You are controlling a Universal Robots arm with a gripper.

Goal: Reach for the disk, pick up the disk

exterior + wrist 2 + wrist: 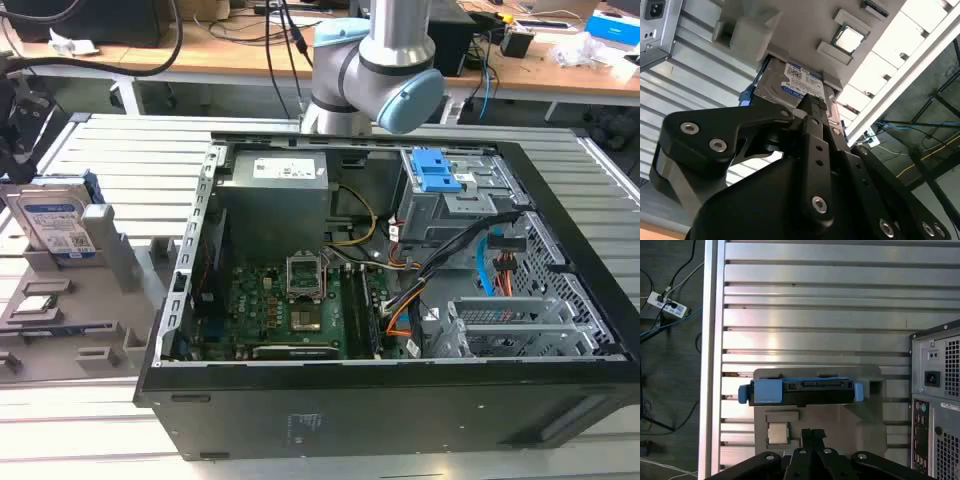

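Well, the flat silver-grey hard disk (58,222), white-and-blue labelled and clipped in a blue plastic frame, stands on edge in a slot of the grey plastic fixture (840,425). That fixture lies on the ribbed aluminium table (815,315). Over the fixture hangs the black two-fingered gripper (813,434). In the first wrist view its fingertips are pressed together with nothing between them, near the disk but clear of it. In the second wrist view the gripper's tip overlaps the disk's labelled face, so contact cannot be judged there. A small square silver processor chip (778,432) sits in a recess of the fixture, beside the disk. Just beside the fixture, at the exterior view's right, lies the open black computer case (400,420). Well apart from the fixture, the silver-and-pale-blue robot arm (385,50) rises.
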